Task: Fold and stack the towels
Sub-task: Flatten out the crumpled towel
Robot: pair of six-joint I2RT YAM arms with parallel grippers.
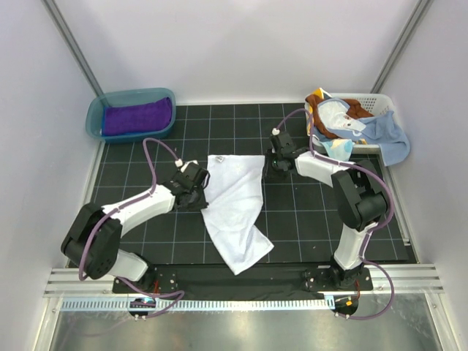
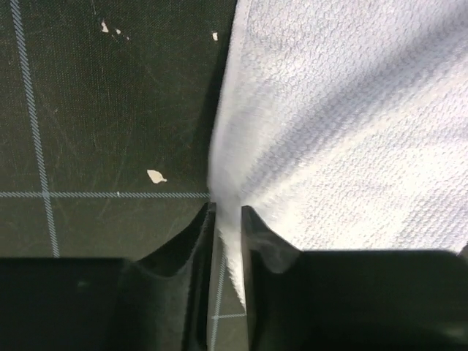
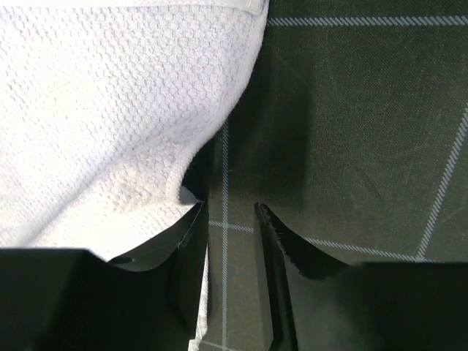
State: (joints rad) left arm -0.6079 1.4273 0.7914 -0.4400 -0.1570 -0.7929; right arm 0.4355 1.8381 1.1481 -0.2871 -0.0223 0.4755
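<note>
The white towel (image 1: pixel 235 208) lies spread at centre frame on the counter (image 1: pixel 314 219). The left end effector (image 2: pixel 228 213) is opening, letting go of its edge; the right end effector (image 3: pixel 228 208) stands released beside its other edge.

There is one white towel (image 1: pixel 235 208) in the middle. One purple towel (image 1: pixel 137 117) sits in one teal tub (image 1: pixel 93 117), far left. One white basket (image 1: pixel 376 99), far right, holds a pile of towels (image 1: pixel 344 121), too jumbled to count. There are two arms: one left arm (image 1: pixel 139 206) and one right arm (image 1: pixel 318 167).
</note>
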